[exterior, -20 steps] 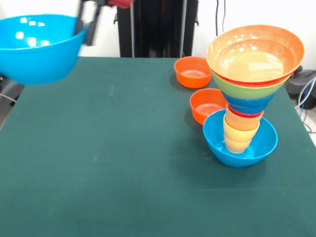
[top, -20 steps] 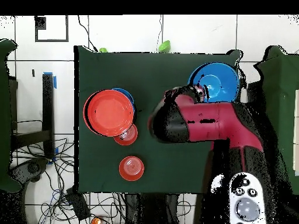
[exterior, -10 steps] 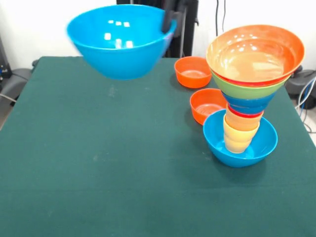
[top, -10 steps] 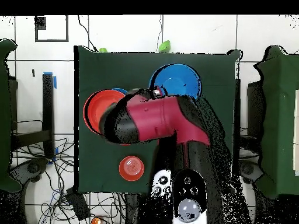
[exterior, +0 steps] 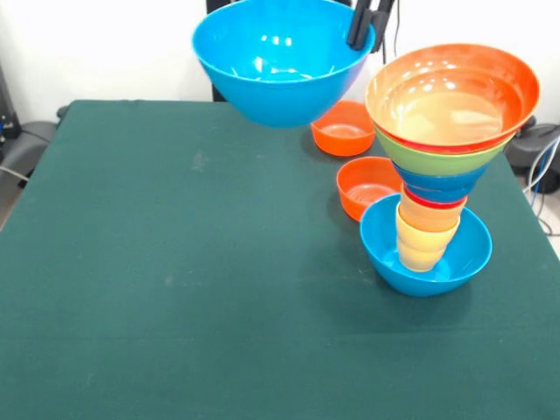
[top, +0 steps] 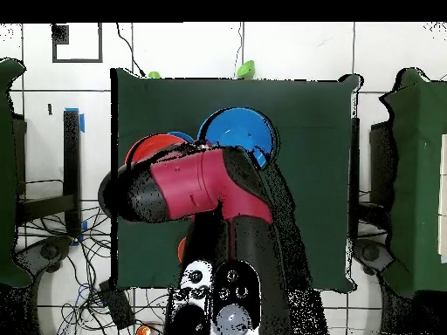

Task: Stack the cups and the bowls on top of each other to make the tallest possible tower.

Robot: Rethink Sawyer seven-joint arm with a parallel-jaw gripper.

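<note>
A large light blue bowl hangs in the air above the table, left of the tower. My gripper is shut on its right rim, one finger inside and one outside. The tower stands at the right in a second light blue bowl: yellow and orange cups, a small dark blue bowl, a green bowl and a large orange bowl on top. In the overhead view the held bowl shows beside the arm, which covers most of the tower's top.
Two small orange bowls stand on the green cloth to the left of the tower, one at the far side and one nearer, close against the base bowl. The held bowl partly hides the farther one in the front view.
The gripper has carried the light blue bowl from the front view's left edge across to the right, towards the tower. The tower and the small orange bowls have not moved.
</note>
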